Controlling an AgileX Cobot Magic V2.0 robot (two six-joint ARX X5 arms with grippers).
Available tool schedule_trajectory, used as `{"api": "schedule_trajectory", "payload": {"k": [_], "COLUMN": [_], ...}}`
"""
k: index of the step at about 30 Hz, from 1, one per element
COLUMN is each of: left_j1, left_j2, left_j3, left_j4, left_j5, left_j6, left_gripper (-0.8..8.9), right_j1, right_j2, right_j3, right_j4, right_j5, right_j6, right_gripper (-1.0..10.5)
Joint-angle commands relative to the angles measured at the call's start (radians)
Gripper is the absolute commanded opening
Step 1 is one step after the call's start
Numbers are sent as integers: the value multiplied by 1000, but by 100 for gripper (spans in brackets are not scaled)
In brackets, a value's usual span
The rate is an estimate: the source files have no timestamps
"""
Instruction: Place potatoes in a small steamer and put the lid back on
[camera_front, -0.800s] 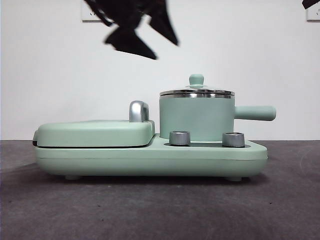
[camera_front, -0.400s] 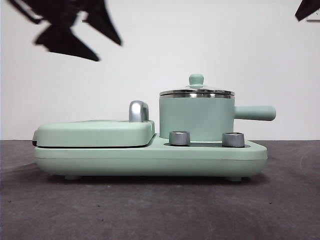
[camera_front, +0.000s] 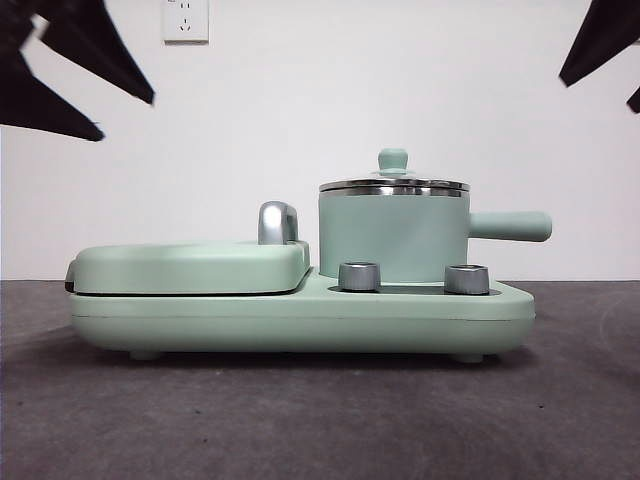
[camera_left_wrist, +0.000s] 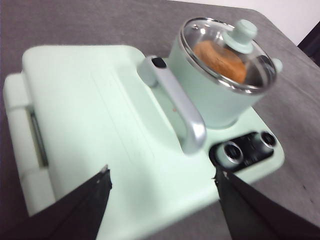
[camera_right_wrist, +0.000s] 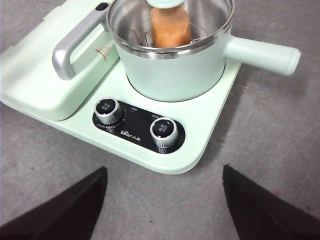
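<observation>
The mint-green small steamer stands on the right of the cooker base with its straight handle pointing right. The glass lid rests on its steel rim, knob up. Through the glass, the orange-brown potato lies inside the steamer; the right wrist view also shows the potato in the pot. My left gripper hangs open and empty high above the griddle, at the top left corner in the front view. My right gripper is open and empty, high in front of the dials.
The flat mint-green griddle cover with its silver handle fills the left of the cooker base. Two silver dials sit in front of the steamer. Dark grey table surface surrounds the appliance.
The left gripper has swung left and slightly down, away from above the steamer to the top left corner. The right gripper's tip shows larger at the top right. The lid stays on the steamer.
</observation>
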Motion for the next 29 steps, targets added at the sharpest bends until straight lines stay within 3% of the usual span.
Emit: {"api": "schedule_trajectory", "payload": {"k": [1,7,15,16,17,18,19,29], "left_j1": [-3,-3,-3,-4,-6,-7,-7,-6], "left_j2": [-32,-121,-177,-179,-179,-179,-178,-180], "left_j3": [-15,-53,-53,-53,-53,-53,-53,-53], "left_j4": [-77,-206,-253,-252,-252,-251,-245,-273], "left_j5": [3,2,2,2,2,1,2,1], "left_j6": [-11,-12,-14,-14,-14,-12,1,1], "left_gripper": [341,340,339,299,99,-4,0,6], "right_j1": [5,5,5,5,5,5,5,5], "right_j2": [33,89,106,102,101,100,101,100], "right_j3": [3,3,3,3,3,3,3,4], "right_j4": [18,56,62,61,63,66,80,123], "right_j5": [-14,-43,-45,-44,-44,-45,-38,-44], "right_j6": [2,-14,-16,-16,-11,-13,-16,-16], "right_gripper": [358,358,358,331,118,-34,43,13]}}
